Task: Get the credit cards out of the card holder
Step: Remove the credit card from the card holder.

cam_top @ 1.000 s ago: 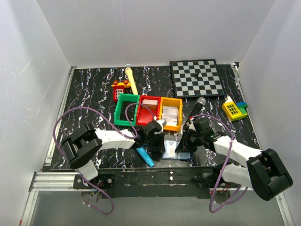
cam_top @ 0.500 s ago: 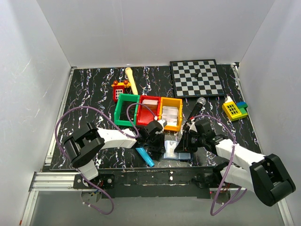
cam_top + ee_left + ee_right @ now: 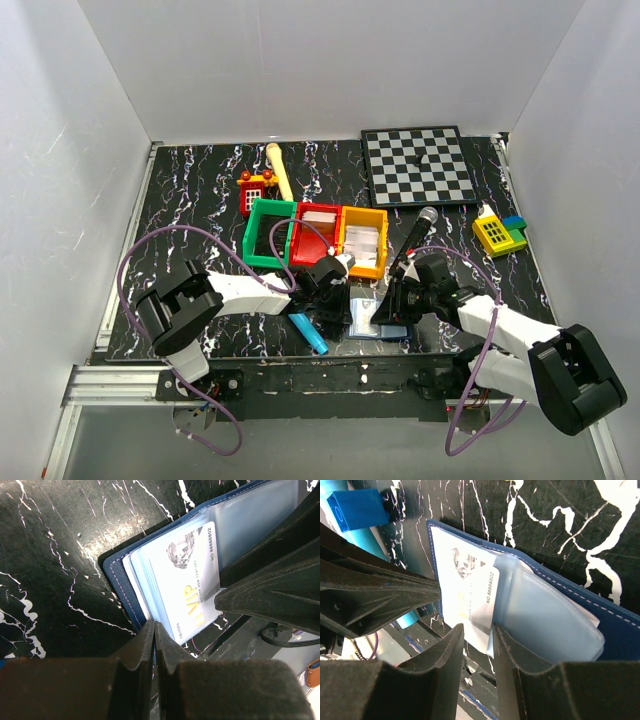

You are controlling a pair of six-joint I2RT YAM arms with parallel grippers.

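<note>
The card holder (image 3: 372,320) lies open on the black table near the front edge, navy outside (image 3: 116,575), light blue-grey pockets inside (image 3: 555,615). A white credit card (image 3: 187,575) sticks partly out of a clear pocket; it also shows in the right wrist view (image 3: 465,585). My left gripper (image 3: 333,305) is shut, its jaws pinching the holder's navy edge (image 3: 154,626). My right gripper (image 3: 392,303) stands over the holder's other side, its jaws a little apart with the card's lower corner between them (image 3: 478,632).
A cyan rod-shaped object (image 3: 308,332) lies just left of the holder, under my left gripper. Green (image 3: 262,245), red (image 3: 300,250) and yellow (image 3: 378,262) bins stand just behind. A black microphone (image 3: 420,228), a chessboard (image 3: 418,165) and toy houses (image 3: 498,233) lie farther back.
The right arm has shifted slightly and its gripper has opened a little wider. The left gripper and the card holder have stayed put.
</note>
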